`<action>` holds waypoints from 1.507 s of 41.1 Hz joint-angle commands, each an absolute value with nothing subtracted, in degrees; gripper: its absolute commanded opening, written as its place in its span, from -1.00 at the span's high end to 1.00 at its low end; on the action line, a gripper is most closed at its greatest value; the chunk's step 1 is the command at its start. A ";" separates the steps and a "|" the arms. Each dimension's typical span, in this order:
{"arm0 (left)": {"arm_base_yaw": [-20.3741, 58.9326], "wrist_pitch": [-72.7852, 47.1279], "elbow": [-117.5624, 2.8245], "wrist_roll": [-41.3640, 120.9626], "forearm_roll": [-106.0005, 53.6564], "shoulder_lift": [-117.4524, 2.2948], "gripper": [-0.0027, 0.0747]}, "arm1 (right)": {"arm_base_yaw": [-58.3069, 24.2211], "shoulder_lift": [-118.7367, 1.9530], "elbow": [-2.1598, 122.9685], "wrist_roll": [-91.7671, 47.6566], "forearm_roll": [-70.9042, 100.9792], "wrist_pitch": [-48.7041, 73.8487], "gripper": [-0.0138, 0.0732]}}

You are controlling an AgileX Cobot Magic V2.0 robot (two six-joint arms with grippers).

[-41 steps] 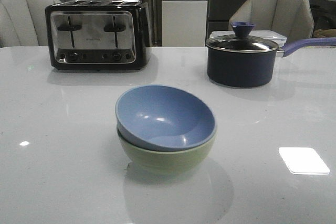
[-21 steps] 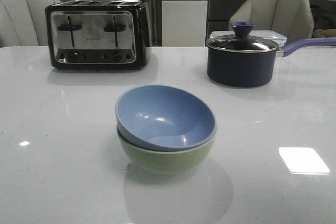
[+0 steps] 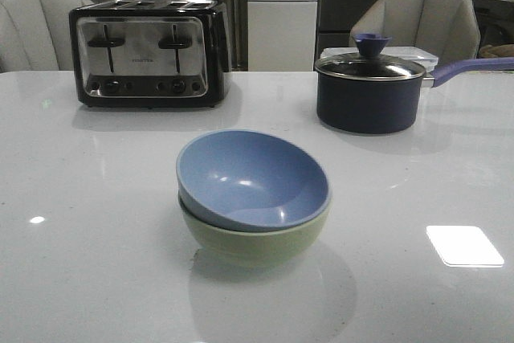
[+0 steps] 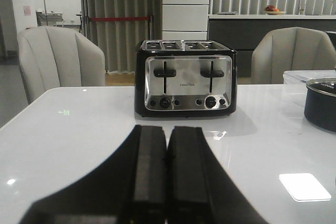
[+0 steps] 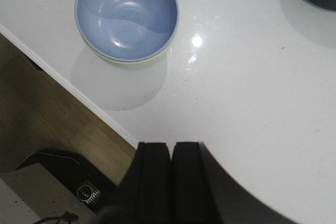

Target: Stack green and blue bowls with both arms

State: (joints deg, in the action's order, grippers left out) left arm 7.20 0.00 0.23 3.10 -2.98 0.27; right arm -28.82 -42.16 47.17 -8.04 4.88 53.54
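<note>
Left gripper point(image 4: 167, 174): fingers pressed together, holding nothing; it is raised over the table, pointing toward the toaster.
Right gripper point(image 5: 171, 174): fingers closed against each other, empty; it hangs high above the table, well apart from the bowls.
Blue bowl point(image 3: 253, 180): sits nested inside the green bowl, tilted slightly, its rim higher on the side toward the toaster.
Green bowl point(image 3: 255, 245): stands upright on the white table point(image 3: 88, 222), in front of the toaster and toward the saucepan's side.
Toaster point(image 3: 149, 54): black and chrome, at the table's far side.
Saucepan point(image 3: 370, 91): dark navy, lidded, beside the toaster; what seems a clear container sits behind it.
</note>
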 commanded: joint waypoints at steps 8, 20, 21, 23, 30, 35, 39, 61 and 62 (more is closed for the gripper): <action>7.13 4.98 0.50 2.73 -3.45 1.37 0.69 | -28.83 -42.04 48.82 -8.49 4.52 50.41 0.63; 7.13 4.98 0.50 2.73 -3.45 1.37 0.69 | -28.83 -41.89 48.65 -8.49 4.52 50.32 0.63; 7.13 4.98 0.50 2.73 -3.45 1.37 0.69 | -28.70 -41.47 48.39 -8.49 4.37 50.32 0.63; 7.13 4.98 0.50 2.73 -3.45 1.37 0.69 | -27.62 -40.67 47.52 -8.49 4.23 49.31 0.63; 7.13 4.98 0.50 2.73 -3.45 1.37 0.69 | -17.79 -32.30 37.41 -8.49 3.12 34.39 0.63; 7.13 4.98 0.50 2.73 -3.45 1.37 0.69 | -11.93 -24.22 27.45 -8.49 3.12 20.60 0.63; 7.13 4.98 0.50 2.73 -3.45 1.37 0.69 | -7.99 -16.66 19.45 -8.49 3.18 11.46 0.63; 7.13 4.98 0.50 2.73 -3.45 1.37 0.69 | -0.92 1.78 -1.39 -8.44 5.57 -2.31 0.63; 7.13 4.98 0.50 2.73 -3.45 1.37 0.69 | -0.92 1.78 -1.39 -8.44 5.81 -2.82 0.63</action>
